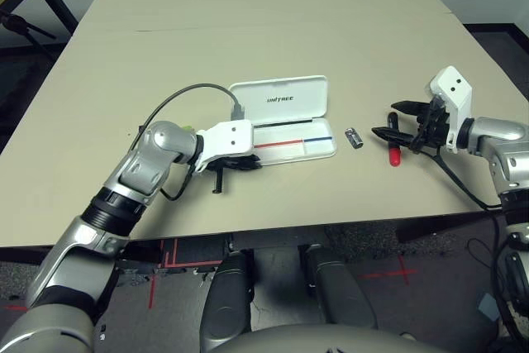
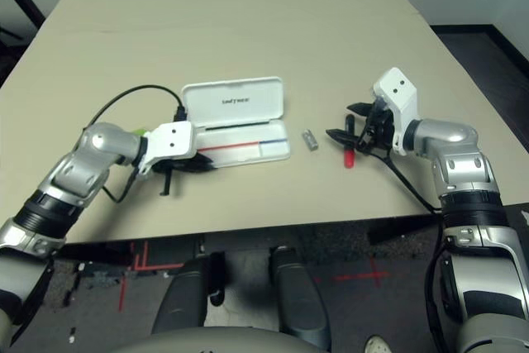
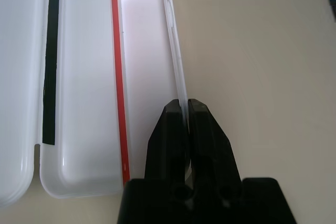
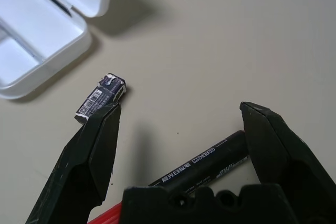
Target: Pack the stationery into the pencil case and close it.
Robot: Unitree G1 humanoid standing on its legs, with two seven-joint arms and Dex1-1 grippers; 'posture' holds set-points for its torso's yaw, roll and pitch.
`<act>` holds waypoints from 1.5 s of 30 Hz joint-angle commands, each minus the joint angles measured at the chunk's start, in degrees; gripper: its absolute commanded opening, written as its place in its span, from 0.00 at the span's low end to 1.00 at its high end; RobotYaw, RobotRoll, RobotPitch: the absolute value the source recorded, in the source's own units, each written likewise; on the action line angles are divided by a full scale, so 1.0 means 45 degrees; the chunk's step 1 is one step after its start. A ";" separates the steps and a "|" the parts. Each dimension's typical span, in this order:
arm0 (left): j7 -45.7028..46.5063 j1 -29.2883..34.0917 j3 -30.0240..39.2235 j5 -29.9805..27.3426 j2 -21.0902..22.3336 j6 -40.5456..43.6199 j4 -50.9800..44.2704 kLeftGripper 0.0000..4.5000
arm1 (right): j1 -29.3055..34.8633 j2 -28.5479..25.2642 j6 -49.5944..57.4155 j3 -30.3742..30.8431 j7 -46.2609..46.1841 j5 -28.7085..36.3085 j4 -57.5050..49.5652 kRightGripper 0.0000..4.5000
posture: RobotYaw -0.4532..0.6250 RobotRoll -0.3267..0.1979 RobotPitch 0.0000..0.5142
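White hinged plastic pencil case [image 1: 285, 121] lies open mid-table, left gripper [image 3: 187, 111] pinching its near wall. Right gripper [image 4: 181, 145], spread, hovers over the black red-capped marker [image 1: 394, 145]; next, grasp it.

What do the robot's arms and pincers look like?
Both arms are shiny silver tubes with black rings at the joints. Each wrist wears a white boxy block, and a black cable loops from the left one. The left pincer and right pincer each have two pointed black fingers, thick at the base and narrowing toward the tips.
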 commanded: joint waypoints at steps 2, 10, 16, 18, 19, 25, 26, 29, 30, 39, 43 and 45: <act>-0.0084 0.0555 0.0188 -0.0158 0.0303 0.0211 -0.1004 0.00 | -0.0190 0.0090 -0.0116 0.0255 0.0131 -0.0089 0.0330 1.00 | 0.38 0.62 0.35; 0.0292 0.1049 0.0453 -0.0201 0.0236 0.0934 -0.1581 0.00 | -0.0455 0.0222 -0.0257 0.0415 0.0213 -0.0180 0.0664 1.00 | 0.39 0.62 0.36; 0.0721 0.1340 0.0763 -0.0296 0.0174 0.1297 -0.1947 0.33 | -0.0622 0.0261 -0.0386 0.0583 0.0222 -0.0169 0.0880 1.00 | 0.40 0.62 0.36; 0.0789 0.1460 0.0922 -0.0435 0.0239 0.1488 -0.2211 0.52 | -0.0648 0.0277 -0.0406 0.0602 0.0232 -0.0176 0.0907 1.00 | 0.40 0.62 0.36; 0.0801 0.1507 0.0975 -0.0499 0.0292 0.1557 -0.2329 0.61 | -0.0654 0.0285 -0.0415 0.0607 0.0236 -0.0181 0.0915 1.00 | 0.41 0.62 0.36; 0.0756 0.1712 0.1224 -0.0715 0.0547 0.1796 -0.2835 0.99 | -0.0807 0.0354 -0.0524 0.0665 0.0283 -0.0270 0.1111 1.00 | 0.42 0.62 0.36; 0.0761 0.1749 0.1295 -0.0789 0.0606 0.1843 -0.2970 0.99 | -0.0845 0.0361 -0.0546 0.0672 0.0296 -0.0287 0.1154 1.00 | 0.42 0.62 0.36; 0.0678 0.1980 0.1730 -0.1224 0.0896 0.2135 -0.3651 0.99 | -0.0983 0.0361 -0.0616 0.0686 0.0344 -0.0326 0.1296 1.00 | 0.42 0.62 0.36; 0.0666 0.2051 0.1853 -0.1362 0.0979 0.2219 -0.3830 0.99 | -0.1017 0.0359 -0.0631 0.0687 0.0355 -0.0330 0.1330 1.00 | 0.42 0.62 0.36; 0.0900 0.2320 0.3671 -0.2431 0.1374 0.1696 -0.4001 0.99 | -0.0722 0.0525 0.0618 -0.0416 -0.0590 0.0772 -0.0250 1.00 | 0.41 0.62 0.37; 0.0956 0.1985 0.4131 -0.2612 0.1586 0.1547 -0.3807 0.99 | -0.0513 0.0596 0.2034 -0.1079 -0.1984 0.1097 -0.1558 1.00 | 0.40 0.62 0.38; 0.0904 0.1953 0.4332 -0.2784 0.1730 0.1584 -0.3918 0.99 | -0.0374 0.0673 0.3115 -0.1411 -0.2864 0.1258 -0.2433 1.00 | 0.39 0.62 0.38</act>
